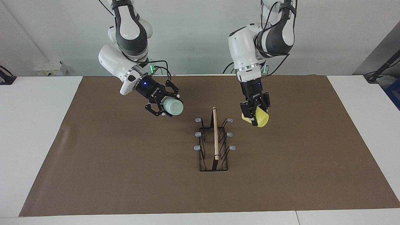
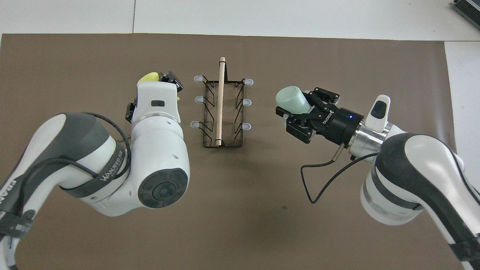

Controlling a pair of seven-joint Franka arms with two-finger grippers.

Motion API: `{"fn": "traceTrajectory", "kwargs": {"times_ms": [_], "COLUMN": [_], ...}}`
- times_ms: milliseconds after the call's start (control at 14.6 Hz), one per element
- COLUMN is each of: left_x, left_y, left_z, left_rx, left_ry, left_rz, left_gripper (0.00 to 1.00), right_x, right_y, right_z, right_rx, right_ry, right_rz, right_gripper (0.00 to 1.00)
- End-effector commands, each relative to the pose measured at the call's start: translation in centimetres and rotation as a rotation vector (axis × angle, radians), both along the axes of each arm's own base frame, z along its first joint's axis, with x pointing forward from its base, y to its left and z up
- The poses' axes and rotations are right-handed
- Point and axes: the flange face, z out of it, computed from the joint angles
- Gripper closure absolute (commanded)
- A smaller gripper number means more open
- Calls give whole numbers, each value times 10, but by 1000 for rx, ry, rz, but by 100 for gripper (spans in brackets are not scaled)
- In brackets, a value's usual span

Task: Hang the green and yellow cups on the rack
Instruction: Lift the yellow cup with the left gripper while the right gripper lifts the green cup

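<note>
Left end effector (image 1: 254, 110) grips the yellow cup (image 1: 261, 118) and right end effector (image 1: 163, 104) the green cup (image 1: 173, 106), both raised either side of the rack (image 1: 215, 142) on the counter (image 1: 125, 175); a tilted descent could miss the prongs (image 1: 198, 120).

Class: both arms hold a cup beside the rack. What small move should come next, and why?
Probably carry the left gripper, shut on the yellow cup, over the nearest grey-capped prong of the rack. All six prongs are bare, and the right gripper's green cup sits farther off.
</note>
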Motion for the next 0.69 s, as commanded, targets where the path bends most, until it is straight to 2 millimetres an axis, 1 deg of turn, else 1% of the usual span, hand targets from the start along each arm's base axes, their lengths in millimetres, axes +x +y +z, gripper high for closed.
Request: {"fn": "traceTrajectory", "kwargs": {"times_ms": [0,137,206,343,480,548,617], "left_x": [-33,-50,-55,-63,-72,-72,-71], "left_y": [-13,-26,-25,-31,-37,-37,-39], "left_z": [-22,-38,-42,-52,-67,-70,-79], "left_rx": [25,40,60,66,76,81,94], "left_ry": [-111,-153,-164,-202,-239,-280,-283], "left_rz": [15,30,35,25,41,47,53], "left_gripper": [100,100,100,100,100,100,100], "right_x": [-27,-36,-38,-41,-37,-37,-36], "right_y": [6,26,31,35,42,46,49], "right_z": [-19,-30,-31,-35,-49,-57,-62], "right_rx": [79,157,186,216,233,245,269], "right_ry": [-52,-54,-53,-59,-95,-111,-120], "right_rz": [-60,-102,-120,-135,-133,-147,-163], "right_gripper": [100,100,100,100,100,100,100]}}
